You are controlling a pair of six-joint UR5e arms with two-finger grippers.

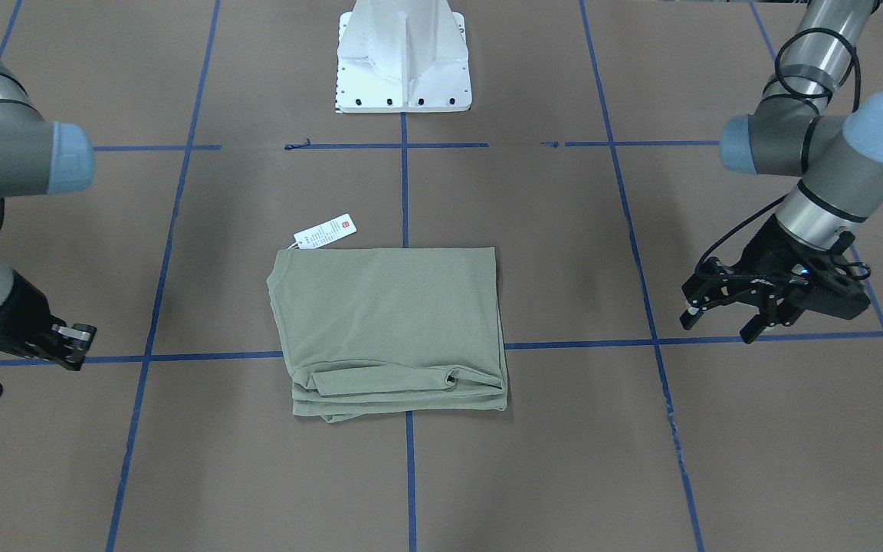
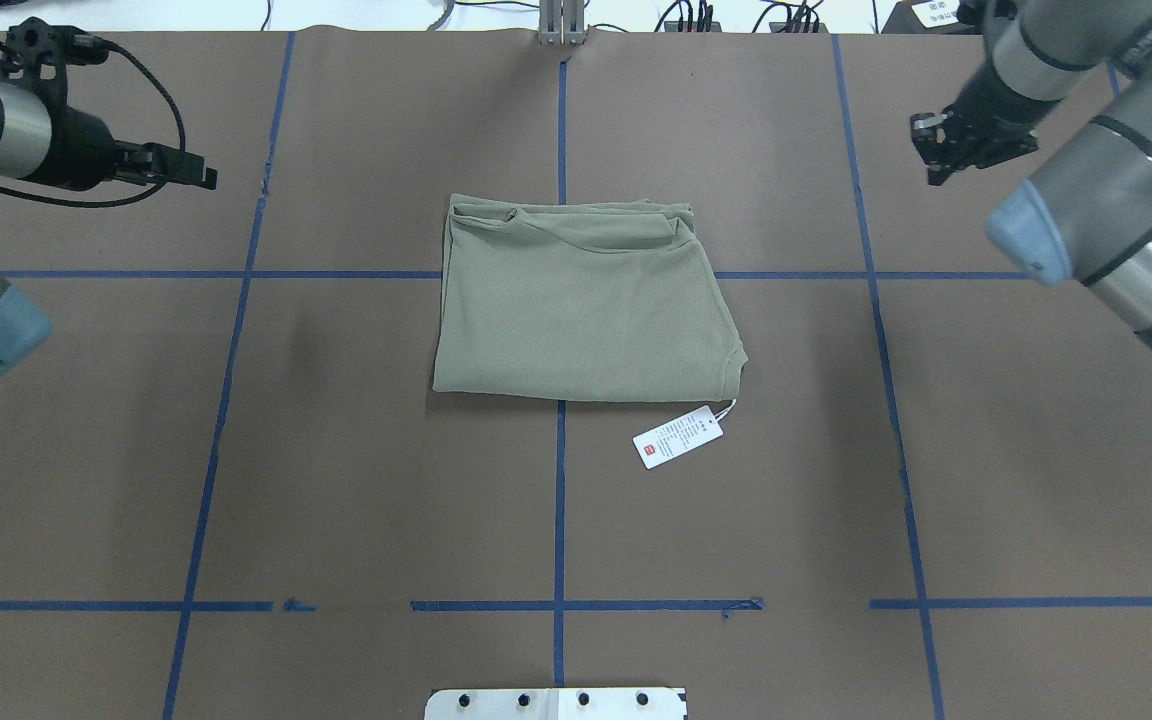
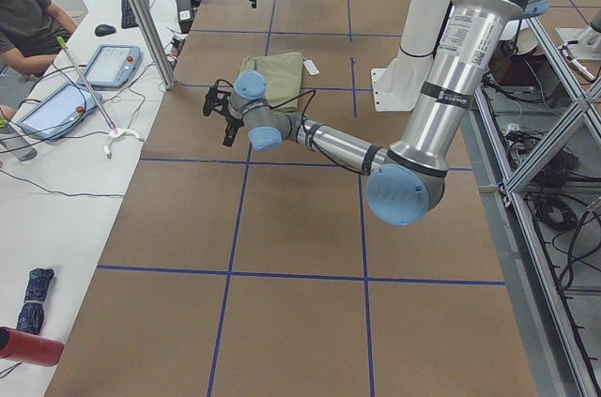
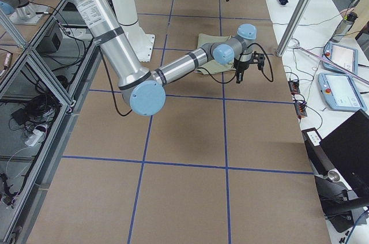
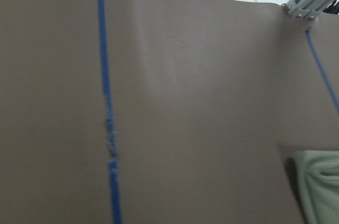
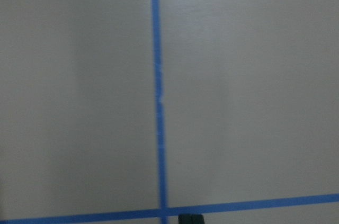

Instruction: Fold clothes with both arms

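The clothes are one sage-green shirt, lying folded into a flat rectangle at the table's middle. Its white hang tag sticks out on the brown surface at the corner nearest the robot. My left gripper hovers well off to the shirt's side, open and holding nothing. My right gripper hangs on the opposite side, shut, empty and apart from the cloth. In the left wrist view only a corner of the shirt shows. The right wrist view shows only paper and tape.
Blue tape lines grid the brown table cover. The white pedestal base stands at the robot's edge. Beyond the far edge a side table holds tablets, cables and a red cylinder, with a seated person there.
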